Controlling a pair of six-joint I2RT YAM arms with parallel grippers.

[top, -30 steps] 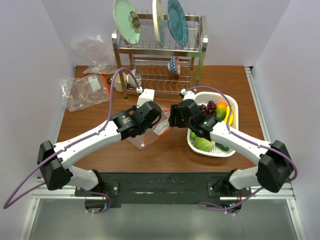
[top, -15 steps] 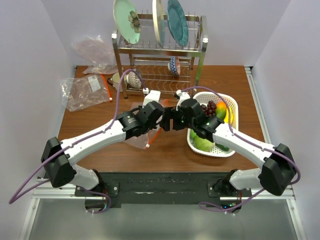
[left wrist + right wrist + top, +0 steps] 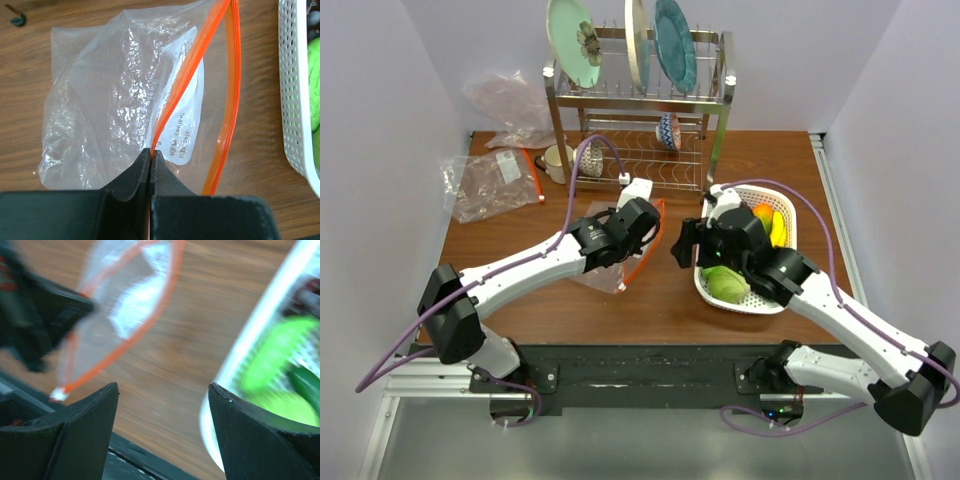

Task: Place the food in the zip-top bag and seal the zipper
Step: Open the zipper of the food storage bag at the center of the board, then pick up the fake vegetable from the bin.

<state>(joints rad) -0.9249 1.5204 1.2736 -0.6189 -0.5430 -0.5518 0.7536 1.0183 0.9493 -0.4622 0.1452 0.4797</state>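
Found the left pincer (image 3: 151, 152) pressed together on the zipper (image 3: 200, 56), clamped partway along the strip on the zip-top bag (image 3: 105, 100). Found the bag at mid-bench, somewhat toward the near edge, with its mouth gaping toward the right edge and its body crumpled on the wood. Noted no food inside it.

Found the right pincer (image 3: 162, 387) apart and holding nothing, hovering above bare bench (image 3: 660, 300) between the bag mouth and the white basket (image 3: 292, 75). Could not resolve finer detail in the blurred right wrist view.

Located the food in the basket by the right edge: cabbage (image 3: 725, 285) at its near end, orange fruit (image 3: 762, 212) and banana (image 3: 779, 228) at its far end.

Judged the governing relation as follows: food to the right of the right pincer, bag mouth to its left, zipper's long axis running roughly from near edge to far edge, square across the line of transfer. Judged the right arm much the nearer to the basket, with the left arm occupied at the mouth. Expect a reach rightward and down into the basket, then a carry leftward through the opening. Flagged one risk: slack film folding over the mouth.
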